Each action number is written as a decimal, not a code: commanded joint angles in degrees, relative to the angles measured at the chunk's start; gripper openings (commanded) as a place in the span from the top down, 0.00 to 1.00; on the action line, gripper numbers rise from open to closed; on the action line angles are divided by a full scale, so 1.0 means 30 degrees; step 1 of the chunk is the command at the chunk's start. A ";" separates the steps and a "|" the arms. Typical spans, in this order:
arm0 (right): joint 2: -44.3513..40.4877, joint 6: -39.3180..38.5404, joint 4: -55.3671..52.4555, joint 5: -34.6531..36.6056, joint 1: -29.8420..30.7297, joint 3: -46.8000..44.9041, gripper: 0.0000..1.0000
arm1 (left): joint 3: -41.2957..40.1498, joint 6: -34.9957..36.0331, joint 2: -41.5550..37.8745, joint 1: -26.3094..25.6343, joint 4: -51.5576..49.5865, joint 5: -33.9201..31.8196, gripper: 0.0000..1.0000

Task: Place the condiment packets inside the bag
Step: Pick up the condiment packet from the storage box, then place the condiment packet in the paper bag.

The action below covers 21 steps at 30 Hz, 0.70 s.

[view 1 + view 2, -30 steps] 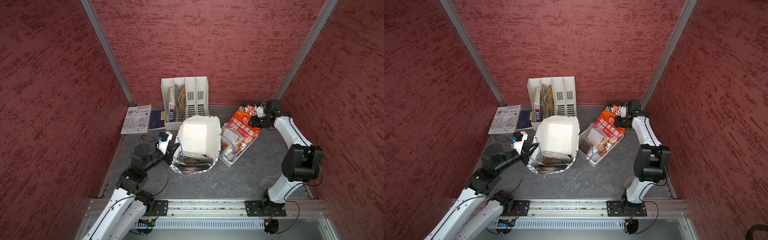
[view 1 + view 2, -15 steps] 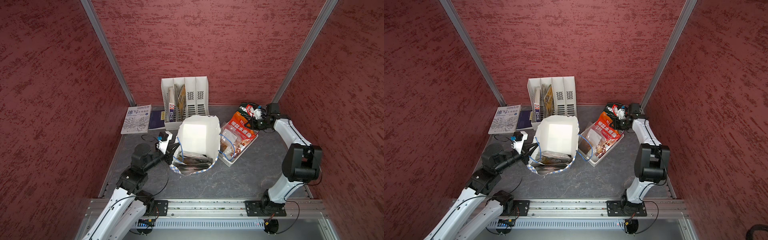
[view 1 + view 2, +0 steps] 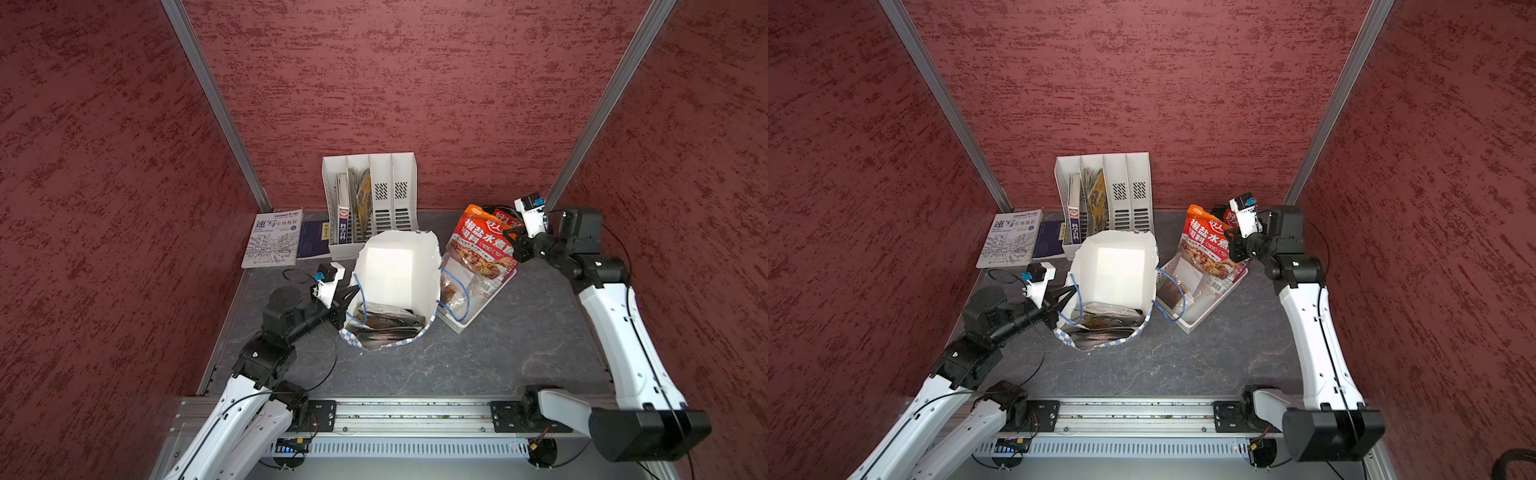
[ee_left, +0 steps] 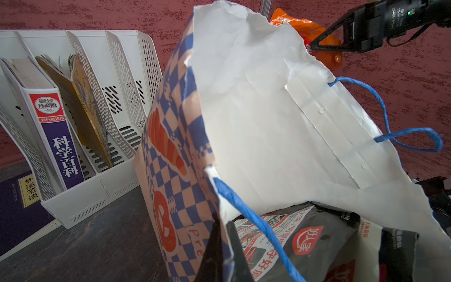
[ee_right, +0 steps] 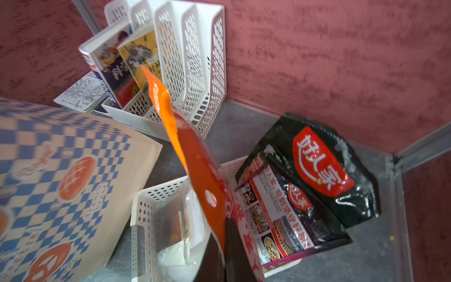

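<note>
Right wrist: right end effector (image 5: 225, 234) grips orange packet (image 5: 195, 156) over basket (image 5: 146, 207); left end effector (image 4: 220, 244) pinches bag (image 4: 256, 122).

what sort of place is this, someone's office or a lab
Probably a robot lab booth, not an office: two arms mounted on a metal rail, red wall panels closing in a grey tabletop, staged props like the file rack.

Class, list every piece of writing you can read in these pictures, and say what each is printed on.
"科学百科" on the spine of the purple book in the file rack.
"梦溪笔谈" on the dark blue book.
"速写" on the white book lying flat.
"好人家" on the black packet.
"椒盐水煮" on the orange packet.
"Pre", cut off, on the bag.
Finer print: too small to read.
</note>
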 commanded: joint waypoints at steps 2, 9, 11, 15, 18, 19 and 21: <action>-0.1804 -0.2219 0.1898 -0.0003 0.1735 0.1165 1.00 | 0.0057 0.0411 -0.0049 -0.0035 0.0899 0.0291 1.00; -0.2114 -0.0595 0.1882 -0.0780 0.3575 0.6123 1.00 | 0.0077 0.0413 -0.0025 -0.0039 0.0866 0.0262 1.00; -0.1979 0.0428 0.2335 -0.1220 0.3837 0.7520 1.00 | 0.0092 0.0373 -0.0018 -0.0035 0.0866 0.0262 1.00; -0.1494 0.2347 0.3104 -0.2512 0.3972 0.9888 1.00 | 0.0130 0.0340 -0.0040 -0.0035 0.0864 0.0262 1.00; -0.0502 0.4167 0.2942 -0.3588 0.4014 1.2078 1.00 | 0.0116 0.0342 -0.0055 -0.0036 0.0877 0.0262 1.00; -0.0131 0.4979 0.2933 -0.3788 0.4035 1.2707 1.00 | 0.0112 0.0339 -0.0048 -0.0035 0.0868 0.0262 1.00; 0.0608 0.6386 0.2845 -0.4214 0.4113 1.3744 1.00 | 0.0112 0.0325 -0.0076 -0.0038 0.0832 0.0262 1.00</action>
